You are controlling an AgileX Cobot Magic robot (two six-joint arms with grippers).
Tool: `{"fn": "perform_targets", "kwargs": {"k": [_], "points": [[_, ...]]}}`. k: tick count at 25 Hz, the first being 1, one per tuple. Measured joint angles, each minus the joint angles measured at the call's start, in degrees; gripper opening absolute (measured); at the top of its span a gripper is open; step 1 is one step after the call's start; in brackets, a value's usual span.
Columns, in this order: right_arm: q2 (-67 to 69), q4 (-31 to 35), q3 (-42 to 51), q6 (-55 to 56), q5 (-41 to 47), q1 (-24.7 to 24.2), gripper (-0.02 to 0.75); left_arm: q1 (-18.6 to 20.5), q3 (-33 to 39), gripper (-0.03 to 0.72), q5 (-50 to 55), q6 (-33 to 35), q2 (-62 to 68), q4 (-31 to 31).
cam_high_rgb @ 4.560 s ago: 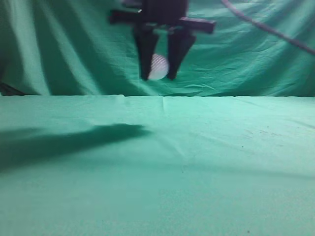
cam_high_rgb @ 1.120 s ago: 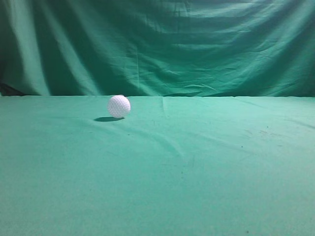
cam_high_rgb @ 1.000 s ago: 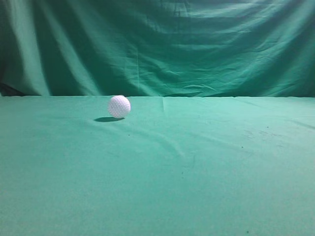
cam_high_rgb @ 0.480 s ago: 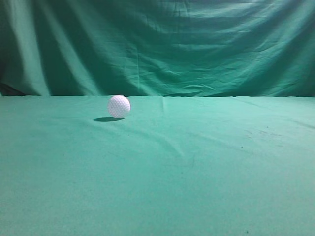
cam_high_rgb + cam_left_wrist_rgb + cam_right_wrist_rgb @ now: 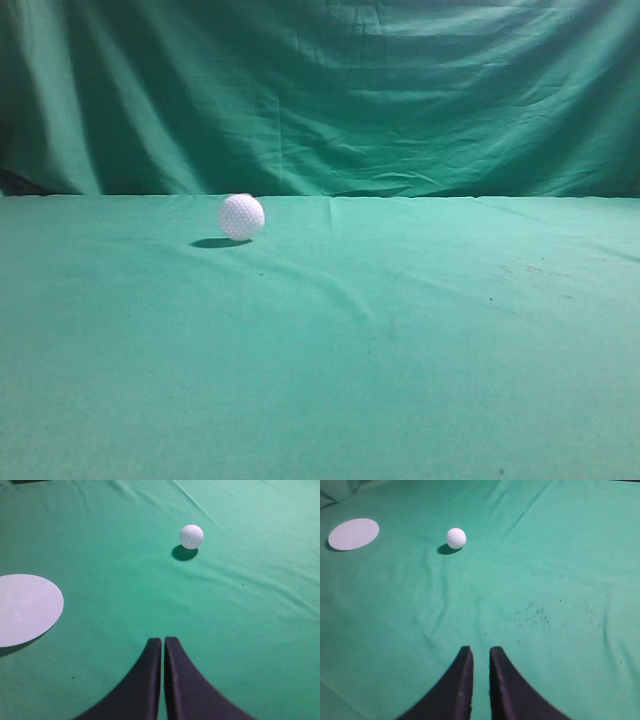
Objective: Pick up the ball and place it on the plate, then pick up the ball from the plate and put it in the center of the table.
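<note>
The ball, a small white dimpled sphere, rests alone on the green table, left of the middle in the exterior view. It also shows in the left wrist view and in the right wrist view. A flat white round plate lies on the cloth, apart from the ball and bare; the right wrist view shows it too. My left gripper is shut and empty, well back from the ball. My right gripper is empty, with a narrow gap between its fingers, also far from the ball.
A darker green curtain with vertical folds hangs behind the table. The cloth has shallow wrinkles and a patch of dark specks. Neither arm shows in the exterior view.
A few seconds ago a gripper held the ball above the table in the exterior view. The ball now lies on the cloth, and over the last second nothing has moved.
</note>
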Motion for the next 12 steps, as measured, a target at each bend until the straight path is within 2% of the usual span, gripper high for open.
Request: {"fn": "perform_targets", "kwargs": {"k": [2, 5, 12], "points": [[-0.5, -0.1, 0.0, 0.0, 0.0, -1.1, 0.053, 0.0, 0.0, 0.0, 0.0, 0.0, 0.0, 0.0], [-2.7, -0.3, 0.0, -0.1, -0.2, -5.8, 0.053, 0.0, 0.0, 0.0, 0.0, 0.0, 0.0, 0.0], [-13.4, -0.2, 7.2, -1.0, -3.4, -22.4, 0.053, 0.0, 0.0, 0.0, 0.0, 0.0, 0.0, 0.0]]}}
